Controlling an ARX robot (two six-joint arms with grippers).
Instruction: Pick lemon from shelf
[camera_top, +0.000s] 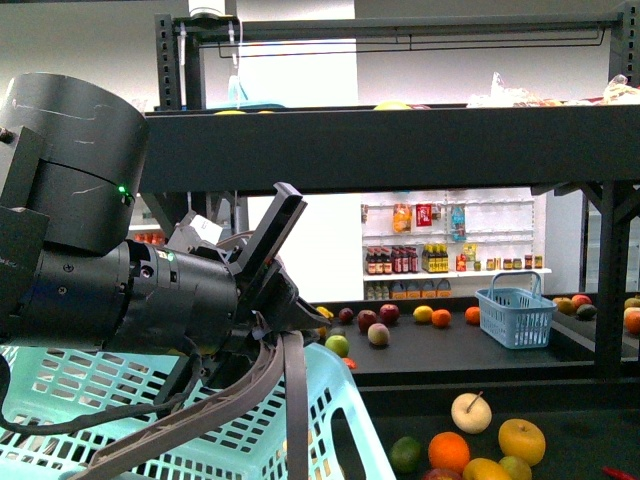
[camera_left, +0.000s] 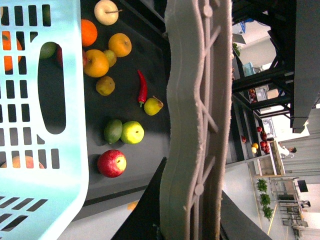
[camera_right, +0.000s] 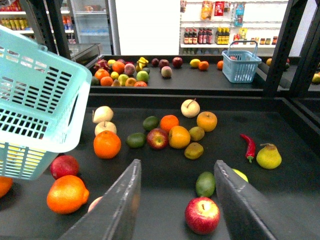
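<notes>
The right pincer (camera_right: 177, 167) hangs wide open and empty, its two dark jaws low over the near tabletop (camera_right: 290, 145) of the shelf (camera_top: 400, 150), among loose fruit. The lemon (camera_right: 195, 63), as best I can judge, is the plain yellow fruit on the far tabletop, just beside an orange (camera_right: 203, 65), near the blue basket (camera_right: 241, 67) and well apart from the jaws. The first danger is a wrong pick: the orange-tinged yellow round fruit (camera_right: 207, 121) and its neighbours lie much closer and could be taken for the target. The second is the reach: crossing to the far level means passing the raised lip between the levels and the black upright (camera_right: 280, 55), either of which the arm could strike. A smooth oval fruit may also roll off when one jaw touches it first, or be gripped together with the orange. The left pincer (camera_left: 196, 60) holds the pale teal basket (camera_left: 40, 150) up by its grey handle. That crowds the robot's left, so a wide swing could knock the basket.
</notes>
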